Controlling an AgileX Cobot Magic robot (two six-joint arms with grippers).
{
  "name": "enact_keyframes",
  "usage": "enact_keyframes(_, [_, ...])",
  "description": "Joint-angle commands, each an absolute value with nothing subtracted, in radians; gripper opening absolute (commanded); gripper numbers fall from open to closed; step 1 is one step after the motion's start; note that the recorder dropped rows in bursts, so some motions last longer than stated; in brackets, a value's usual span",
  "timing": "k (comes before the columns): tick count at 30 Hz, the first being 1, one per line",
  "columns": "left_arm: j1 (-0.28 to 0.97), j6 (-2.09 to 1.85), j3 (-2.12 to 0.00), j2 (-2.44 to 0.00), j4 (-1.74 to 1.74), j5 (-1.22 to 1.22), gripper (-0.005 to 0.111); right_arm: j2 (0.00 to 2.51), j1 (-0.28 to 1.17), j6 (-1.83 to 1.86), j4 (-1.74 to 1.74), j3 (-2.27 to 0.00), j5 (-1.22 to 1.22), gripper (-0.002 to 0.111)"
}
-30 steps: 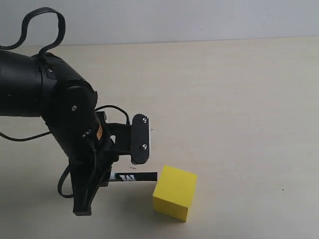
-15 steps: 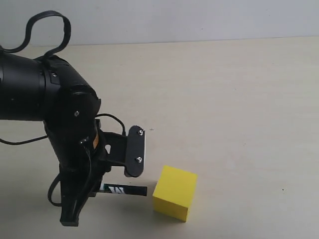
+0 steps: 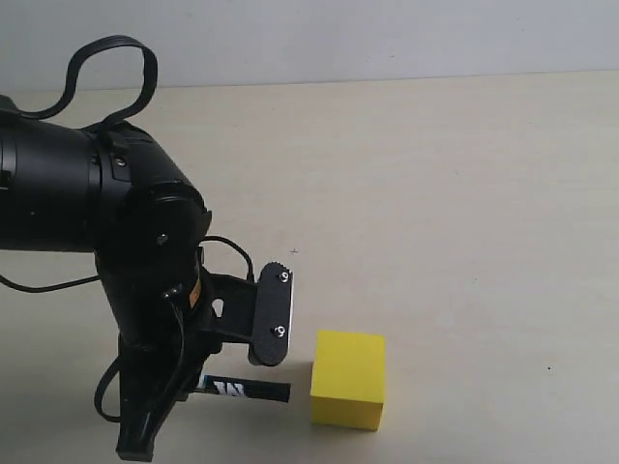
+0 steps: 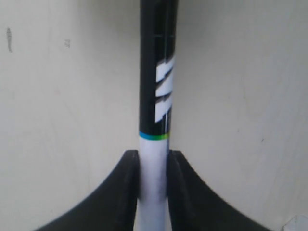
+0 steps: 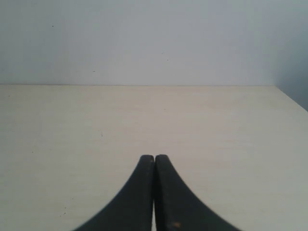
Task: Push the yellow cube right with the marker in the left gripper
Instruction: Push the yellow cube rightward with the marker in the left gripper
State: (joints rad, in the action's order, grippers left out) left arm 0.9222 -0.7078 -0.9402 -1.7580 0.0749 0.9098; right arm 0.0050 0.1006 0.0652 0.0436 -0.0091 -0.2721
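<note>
The yellow cube (image 3: 348, 379) sits on the pale table near the front edge. In the exterior view the marker (image 3: 247, 390) lies level just above the table and points at the cube's left face, with a small gap between its black end and the cube. My left gripper (image 3: 203, 383) is shut on the marker's white barrel. The left wrist view shows the marker (image 4: 155, 96) running out from between the black fingers (image 4: 126, 192) of the left gripper (image 4: 154, 163); the cube is out of that view. My right gripper (image 5: 154, 159) is shut with nothing in it and does not appear in the exterior view.
The thick black left arm (image 3: 87, 213) with its looping cable (image 3: 111, 68) fills the left side. A pale wall (image 3: 387, 39) rises behind the table's far edge. Bare tabletop (image 3: 464, 222) spreads to the right of the cube.
The left arm has moved toward the front edge, drawing the marker back from the cube's corner. The cube has turned square-on and shifted slightly right.
</note>
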Motion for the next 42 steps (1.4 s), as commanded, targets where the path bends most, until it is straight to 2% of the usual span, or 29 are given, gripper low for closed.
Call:
enact_keyframes(1, [0.921,-0.693,-0.943,-1.756,0.076,0.899,0.0,0.0,0.094,0.074,0.048,-0.005,-0.268,0.0])
enact_keyframes(11, [0.999,-0.696,-0.943,-1.756,0.016,0.779,0.0,0.0,0.094,0.074,0.048,-0.005,-0.268,0.0])
enact_keyframes(19, [0.936,-0.664,-0.943,-1.756,0.046,0.845,0.0,0.0,0.094,0.074,0.048,-0.005,-0.268,0.0])
enact_keyframes(37, [0.938,-0.535,-0.943,-1.756,0.031,0.903,0.0,0.0,0.094,0.074,0.048,-0.005,-0.268,0.0])
enact_keyframes(42, [0.978,-0.539,-0.97,-1.764,-0.055,0.675,0.0,0.0,0.094,0.074,0.048,-0.005,-0.268,0.0])
